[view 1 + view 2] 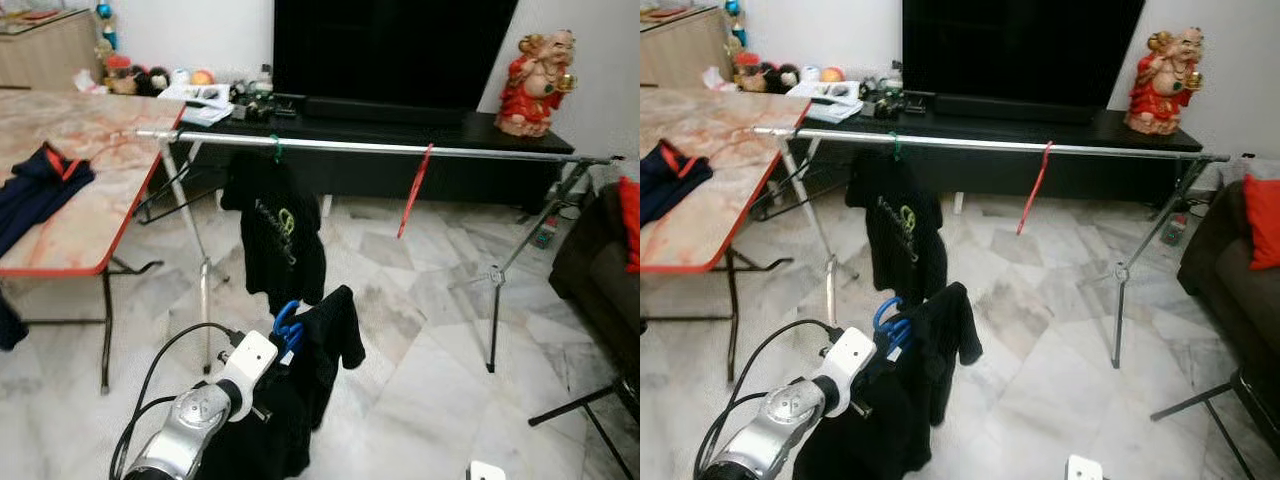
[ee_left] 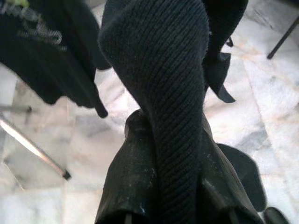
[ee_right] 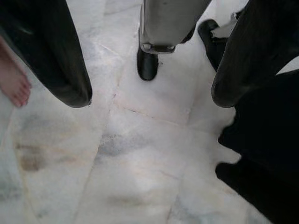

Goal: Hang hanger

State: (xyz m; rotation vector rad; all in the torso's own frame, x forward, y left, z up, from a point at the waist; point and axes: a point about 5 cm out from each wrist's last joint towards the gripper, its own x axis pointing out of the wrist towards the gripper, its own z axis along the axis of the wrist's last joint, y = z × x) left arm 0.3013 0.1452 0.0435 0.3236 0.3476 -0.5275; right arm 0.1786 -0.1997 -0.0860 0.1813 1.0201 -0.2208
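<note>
Left gripper (image 2: 159, 205) clamped on black garment (image 1: 325, 335) with blue hanger (image 1: 287, 322), low at 6 o'clock. Right gripper (image 3: 149, 93) fingers apart, idle over floor. Rail (image 1: 400, 149) at 12 o'clock. Judgement: lift hook above rail, clear of hung shirt (image 1: 275, 235) and red hanger (image 1: 414, 192).

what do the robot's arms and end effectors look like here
The left arm is silver metal with a round joint, ending in a white wrist block, with a black cable looping beside it. The left end effector has smooth black fingers with a slight sheen. The right end effector has two long, rounded, glossy black fingers.
</note>
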